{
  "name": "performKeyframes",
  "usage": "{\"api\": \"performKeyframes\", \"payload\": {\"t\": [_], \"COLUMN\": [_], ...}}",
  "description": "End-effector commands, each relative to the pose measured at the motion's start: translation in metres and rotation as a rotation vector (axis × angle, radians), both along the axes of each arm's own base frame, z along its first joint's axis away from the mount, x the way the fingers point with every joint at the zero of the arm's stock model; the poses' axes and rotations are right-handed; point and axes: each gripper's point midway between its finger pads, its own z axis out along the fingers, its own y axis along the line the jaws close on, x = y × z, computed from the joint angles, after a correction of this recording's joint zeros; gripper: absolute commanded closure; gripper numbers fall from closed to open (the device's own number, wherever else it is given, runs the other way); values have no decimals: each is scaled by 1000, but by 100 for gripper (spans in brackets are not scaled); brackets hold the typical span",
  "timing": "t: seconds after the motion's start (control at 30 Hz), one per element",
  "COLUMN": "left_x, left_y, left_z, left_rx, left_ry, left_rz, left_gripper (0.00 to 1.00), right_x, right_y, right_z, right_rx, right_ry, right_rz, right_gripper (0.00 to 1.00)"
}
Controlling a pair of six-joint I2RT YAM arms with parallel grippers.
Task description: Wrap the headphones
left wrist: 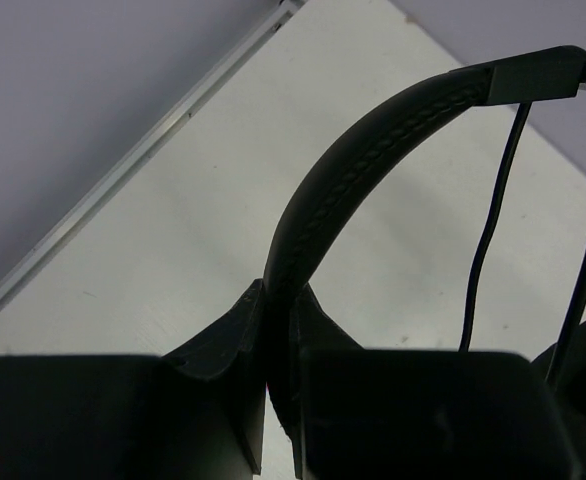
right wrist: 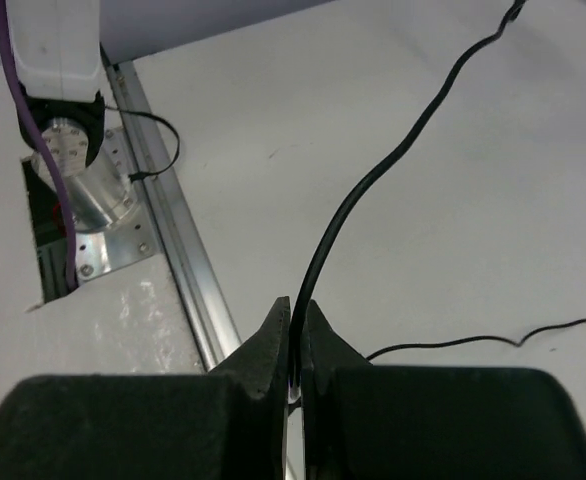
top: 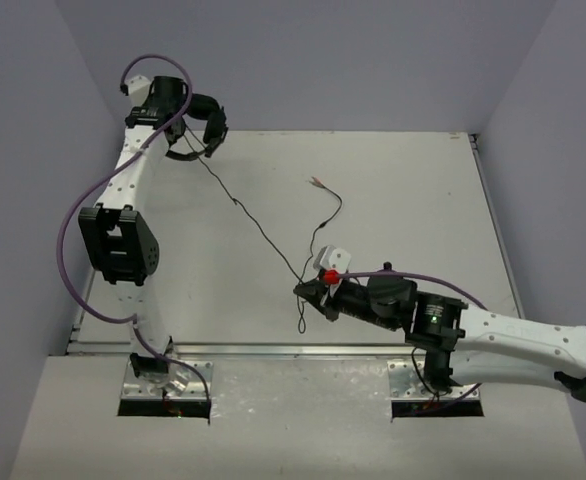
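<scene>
The headphones (top: 208,125) are black with a stitched headband (left wrist: 373,140), the table (top: 403,190) white, the arm cables (top: 61,240) purple.

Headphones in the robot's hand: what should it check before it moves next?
1. The left gripper is shut on the black stitched headband: ok.
2. The right gripper is shut on the thin black cable: ok.
3. The small plugs lie loose on the white table: ok.
4. The cable is clear of the thick purple robot cable: cannot tell.
5. The cable is wound round the headband: not ok, none yet.
</scene>
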Motion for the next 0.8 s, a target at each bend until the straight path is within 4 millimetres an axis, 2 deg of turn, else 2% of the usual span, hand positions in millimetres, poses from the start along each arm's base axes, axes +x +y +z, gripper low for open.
{"api": "performKeyframes", "payload": {"t": [0.0,0.03,0.07,0.1,0.13,0.17,0.2,0.27,0.3,0.33,0.37,0.4,0.43,0.47,0.5,0.53,0.57,0.6,0.63,0.67,0.7,0.77], "left_x": [11,11,9,12,12,9,11,11,6,5,2,-1,-5,-10,-22,-23,-27,-28,-31,-35,-36,-36], "left_y": [6,0,-4,-17,-22,-27,-41,-54,-70,-77,-85,-103,-111,-119,-131,-135,-144,-153,-156,-165,-167,-169], "left_z": [-13,-16,-21,-23,-14,-21,-23,-13,-27,-20,-23,-27,-35,-43,-73,-67,-74,-79,-82,-83,-87,-94], "left_rx": [16,17,21,25,45,50,36,56,72,84,86,60,57,42,18,7,2,-8,12,28,50,63], "left_ry": [-53,-53,-55,-56,-87,-73,-74,-113,-85,-121,-127,-188,-206,-225,-186,-232,-225,-249,-236,-229,-203,-144], "left_rz": [45,27,13,-31,-47,-55,-104,-139,-182,-198,-215,-269,-305,-333,-387,-393,-419,-456,-472,-484,-475,-459], "left_gripper": [100,100,99,100,100,100,100,100,100,100,100,99,100,100,100,100,100,100,100,100,100,99], "right_x": [23,32,37,39,43,45,47,55,59,63,78,87,96,119,127,142,152,155,165,172,174,174], "right_y": [-18,-22,-24,-24,-21,-20,-18,-15,-15,-18,-22,-29,-34,-42,-50,-62,-59,-66,-74,-70,-76,-71], "right_z": [62,86,98,107,124,132,147,154,161,179,184,206,215,218,240,249,250,269,275,271,290,300], "right_rx": [-31,-17,-39,-44,-47,-56,-42,-57,-55,-28,-39,-13,-10,-24,-5,-18,-37,-27,-33,-52,-24,-9], "right_ry": [-180,-214,-267,-288,-303,-328,-345,-368,-376,-390,-401,-414,-415,-400,-410,-425,-422,-439,-444,-427,-440,-425], "right_rz": [-93,-146,-154,-157,-163,-162,-165,-170,-178,-194,-218,-242,-263,-297,-319,-364,-371,-384,-410,-395,-412,-391], "right_gripper": [99,99,99,99,99,99,99,99,99,99,99,99,99,99,99,99,99,99,99,99,99,99]}}
